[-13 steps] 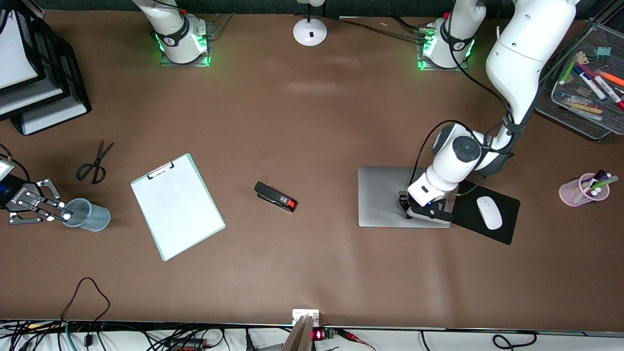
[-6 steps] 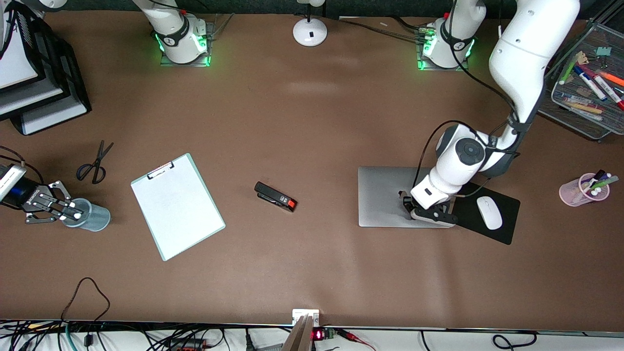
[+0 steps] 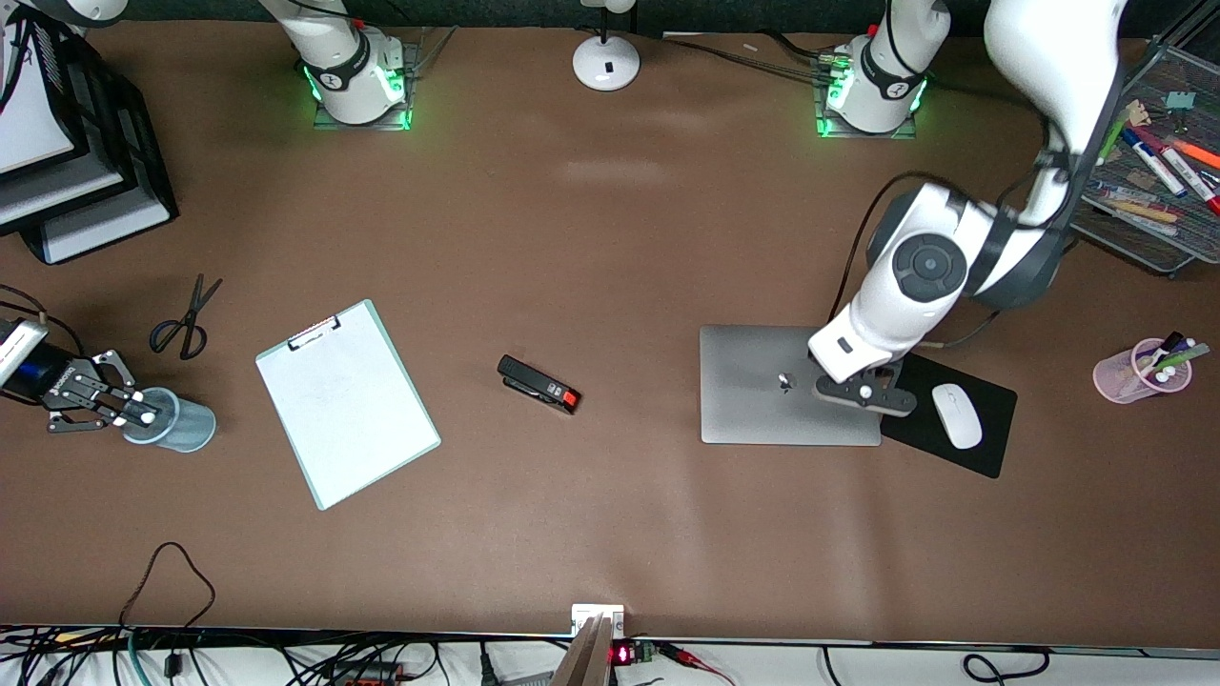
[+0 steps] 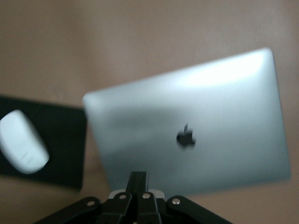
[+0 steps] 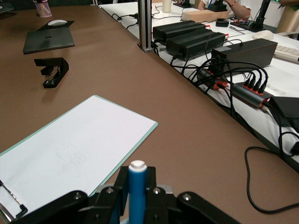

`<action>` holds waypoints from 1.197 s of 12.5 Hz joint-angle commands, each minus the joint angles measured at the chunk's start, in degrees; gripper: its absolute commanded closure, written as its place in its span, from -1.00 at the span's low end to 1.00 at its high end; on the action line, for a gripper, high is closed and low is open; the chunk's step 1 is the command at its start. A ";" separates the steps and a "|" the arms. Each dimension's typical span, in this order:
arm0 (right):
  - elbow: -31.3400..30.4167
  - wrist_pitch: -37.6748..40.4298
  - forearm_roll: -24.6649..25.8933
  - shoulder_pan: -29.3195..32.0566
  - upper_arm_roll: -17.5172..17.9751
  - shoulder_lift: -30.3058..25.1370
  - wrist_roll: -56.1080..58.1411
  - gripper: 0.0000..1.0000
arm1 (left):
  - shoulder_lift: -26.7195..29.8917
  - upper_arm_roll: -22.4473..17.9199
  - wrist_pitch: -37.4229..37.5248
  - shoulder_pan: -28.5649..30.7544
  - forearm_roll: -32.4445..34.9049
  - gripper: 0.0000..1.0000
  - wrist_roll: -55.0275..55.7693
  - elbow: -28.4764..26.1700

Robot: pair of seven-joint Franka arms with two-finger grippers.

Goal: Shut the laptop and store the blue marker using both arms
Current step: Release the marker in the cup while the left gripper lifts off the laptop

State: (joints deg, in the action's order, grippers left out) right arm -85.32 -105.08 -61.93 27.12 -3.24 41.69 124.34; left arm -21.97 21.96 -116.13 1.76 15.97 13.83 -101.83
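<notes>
you have one laptop [image 3: 762, 386] on the table toward the left arm's end, lid fully down and flat, with the dark logo showing on top. one black mouse pad [image 3: 953, 414] touches its edge, and one white mouse [image 3: 956, 415] rests on that pad. the left gripper [image 3: 863, 393] is up in the air over the laptop edge that meets the pad; in the left wrist view its two fingers [image 4: 138, 184] press together with nothing between them. the right gripper [image 3: 133, 414] is at the right arm's end of the table, over the rim of one grey cup [image 3: 181, 424]. in the right wrist view its fingers clamp one blue marker [image 5: 137, 191], which stands upright with its white end on top. between the two grippers you can count one clipboard [image 3: 348, 402] carrying a white sheet, one pair of black scissors [image 3: 186, 319] and one black-and-red stapler [image 3: 539, 384]. one pink cup [image 3: 1134, 373] holding several pens stands at the left arm's end, nearer to the front camera than one wire mesh tray [image 3: 1139, 238] that holds more markers.
</notes>
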 commanded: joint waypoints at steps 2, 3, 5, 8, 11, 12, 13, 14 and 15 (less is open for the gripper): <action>1.47 1.89 -0.91 1.27 0.78 0.76 0.64 -1.00 | -0.18 1.69 21.06 0.88 -3.03 0.93 -5.90 12.32; 1.65 2.77 -0.83 1.18 0.87 0.41 0.20 -1.00 | -0.18 1.51 25.91 1.57 -5.14 0.83 -8.27 15.75; 1.74 2.78 -0.56 0.57 0.87 -0.55 -0.15 -1.00 | 1.48 1.77 29.73 3.77 -9.10 0.13 -9.87 17.10; 1.74 2.43 0.57 -1.01 0.78 -1.61 -4.88 -1.00 | 4.38 1.77 29.82 4.48 -12.09 -1.00 -11.02 17.10; 1.74 2.25 5.05 -2.94 0.87 -4.15 -14.63 -1.00 | 6.67 1.77 29.73 5.53 -12.10 -1.00 -11.19 17.19; 1.65 1.99 7.15 -3.65 0.78 -5.81 -17.70 -1.00 | 6.94 1.77 29.82 5.53 -12.02 -1.00 -11.19 18.41; 1.65 1.90 9.09 -4.18 0.78 -6.96 -21.04 -1.00 | 7.11 1.60 29.82 5.53 -12.01 -1.00 -11.10 19.99; 1.65 1.90 11.63 -5.14 0.78 -8.36 -25.68 -1.00 | 7.12 1.42 30.00 5.53 -11.84 -1.00 -10.93 20.96; 1.65 1.90 15.22 -6.10 0.78 -10.12 -30.69 -1.00 | 7.20 1.33 31.56 5.53 -11.58 -1.00 -10.93 21.67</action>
State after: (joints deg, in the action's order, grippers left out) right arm -82.97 -103.18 -51.47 22.50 -2.31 34.98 101.02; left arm -15.25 23.15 -86.99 6.57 5.17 4.03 -82.03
